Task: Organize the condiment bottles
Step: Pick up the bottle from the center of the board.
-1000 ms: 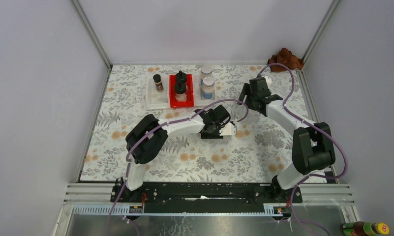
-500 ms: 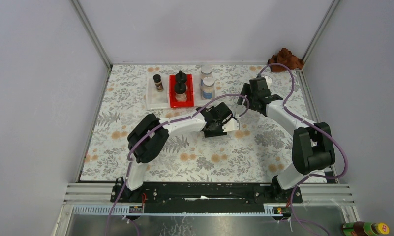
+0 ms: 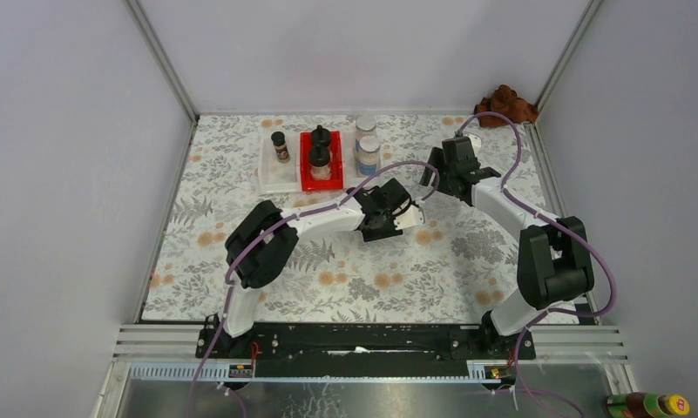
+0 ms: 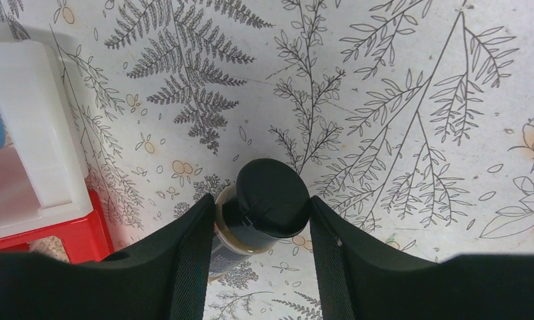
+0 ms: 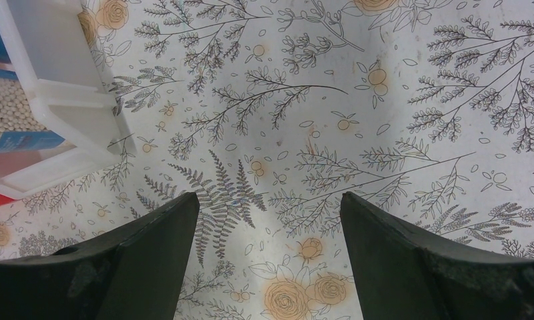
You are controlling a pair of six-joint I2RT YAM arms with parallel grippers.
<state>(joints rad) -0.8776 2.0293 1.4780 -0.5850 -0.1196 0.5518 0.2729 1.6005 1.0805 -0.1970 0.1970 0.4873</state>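
Note:
My left gripper [image 4: 263, 208] is shut on a slim dark-brown bottle [image 4: 271, 203] with a black cap, held above the flowered tablecloth. From above, the left gripper [image 3: 387, 214] hides this bottle and sits in front of the trays. A matching dark-brown bottle [image 3: 280, 145] stands in the left white tray [image 3: 271, 177]. Two clear jars with black domed caps [image 3: 320, 157] occupy the red tray [image 3: 305, 179]. Two silver-lidded, blue-labelled jars [image 3: 368, 153] stand in the right white tray. My right gripper [image 5: 269, 220] is open over bare cloth, nothing between its fingers.
A brown cloth [image 3: 506, 103] lies at the back right corner. A yellow-capped bottle [image 3: 648, 405] lies off the table at the near right. The white tray's corner [image 5: 57, 93] is just left of the right gripper. The red tray's edge [image 4: 84, 230] is left of the left gripper.
The left gripper has carried the dark-brown bottle a short way toward the back, nearer the trays. The right arm has stayed put.

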